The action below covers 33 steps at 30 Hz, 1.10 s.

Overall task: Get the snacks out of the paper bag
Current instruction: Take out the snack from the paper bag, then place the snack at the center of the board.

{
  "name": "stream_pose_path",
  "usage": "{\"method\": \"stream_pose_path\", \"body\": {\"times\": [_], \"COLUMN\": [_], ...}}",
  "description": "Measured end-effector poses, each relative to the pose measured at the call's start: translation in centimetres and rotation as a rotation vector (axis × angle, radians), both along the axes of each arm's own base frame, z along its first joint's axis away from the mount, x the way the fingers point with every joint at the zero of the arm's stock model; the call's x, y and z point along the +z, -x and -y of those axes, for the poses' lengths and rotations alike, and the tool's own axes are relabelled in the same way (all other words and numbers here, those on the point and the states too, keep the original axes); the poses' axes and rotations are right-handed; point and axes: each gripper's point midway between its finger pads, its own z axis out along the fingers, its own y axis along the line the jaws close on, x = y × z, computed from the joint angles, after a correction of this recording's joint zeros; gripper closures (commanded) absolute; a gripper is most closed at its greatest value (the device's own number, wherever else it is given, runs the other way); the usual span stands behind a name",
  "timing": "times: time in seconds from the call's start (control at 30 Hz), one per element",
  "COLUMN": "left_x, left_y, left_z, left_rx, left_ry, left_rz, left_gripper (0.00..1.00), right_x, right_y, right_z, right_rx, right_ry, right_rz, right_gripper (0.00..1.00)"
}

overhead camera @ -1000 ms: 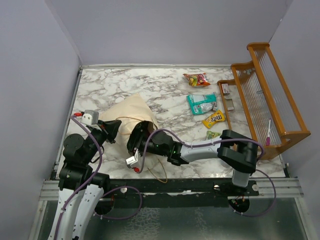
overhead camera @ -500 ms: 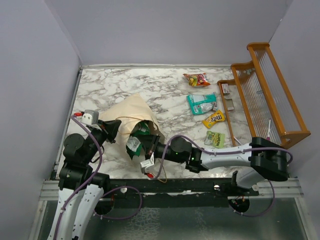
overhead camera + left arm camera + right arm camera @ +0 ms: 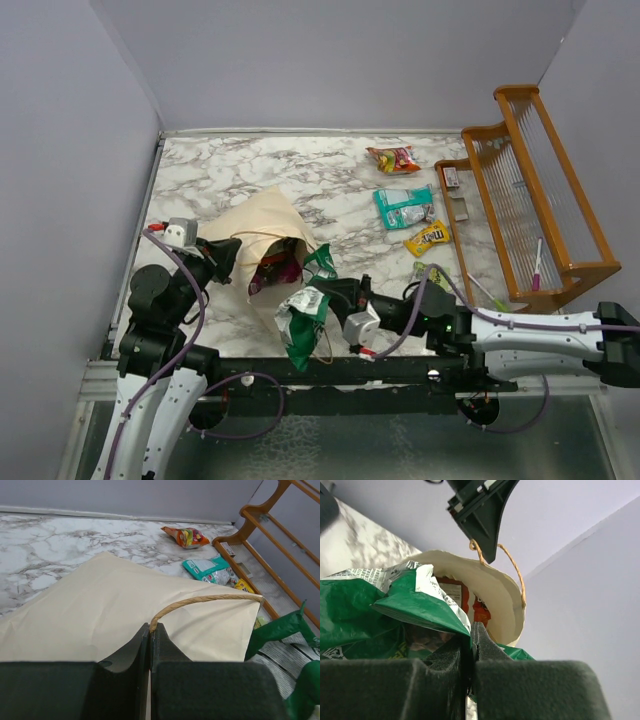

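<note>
text | yellow packet (image 3: 427, 238): "m&m's", probably | green bag (image 3: 303, 318): print too small to read

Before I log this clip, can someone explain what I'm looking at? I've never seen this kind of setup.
Two robot arms are bolted at the near edge of a marble table. One picture looks down from above. The other two come from a camera on each wrist. The left gripper is shut on the tan handle of a cream paper bag lying on its side. The right gripper pinches a green chip bag, mostly out of the bag's mouth. Another packet shows inside. A red-orange packet, a teal packet and yellow M&M's lie beside a wooden rack.
</note>
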Motion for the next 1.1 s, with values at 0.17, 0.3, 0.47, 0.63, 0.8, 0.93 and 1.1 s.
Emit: {"method": "stream_pose_path", "body": {"times": [0.17, 0.3, 0.47, 0.63, 0.8, 0.93, 1.1], "left_x": [0.0, 0.0, 0.0, 0.0, 0.0, 0.0, 0.0], "left_y": [-0.1, -0.1, -0.1, -0.1, -0.1, -0.1, -0.1], "left_z": [-0.1, -0.1, -0.2, -0.2, -0.2, -0.2, -0.2], "left_rx": [0.008, 0.010, 0.013, 0.014, 0.014, 0.014, 0.014], "left_ry": [0.001, 0.001, 0.002, 0.003, 0.003, 0.003, 0.003], "left_rz": [-0.001, -0.001, -0.002, -0.003, -0.003, -0.003, -0.003], "left_gripper": [1.00, 1.00, 1.00, 1.00, 1.00, 1.00, 1.00], "right_x": [1.6, 2.9, 5.4, 6.8, 7.5, 7.1, 6.5], "right_y": [1.4, 2.1, 1.5, -1.7, -5.7, -7.1, -8.3], "right_z": [3.3, 5.7, 8.6, 11.3, 15.2, 17.1, 18.1], "right_rx": [0.034, 0.043, -0.012, -0.228, -0.541, -0.693, -0.817], "right_ry": [-0.103, -0.178, -0.279, -0.346, -0.442, -0.465, -0.467], "right_rz": [-0.118, -0.186, -0.230, -0.290, -0.348, -0.348, -0.335], "right_gripper": [0.99, 0.99, 0.99, 0.99, 0.99, 0.99, 0.99]}}
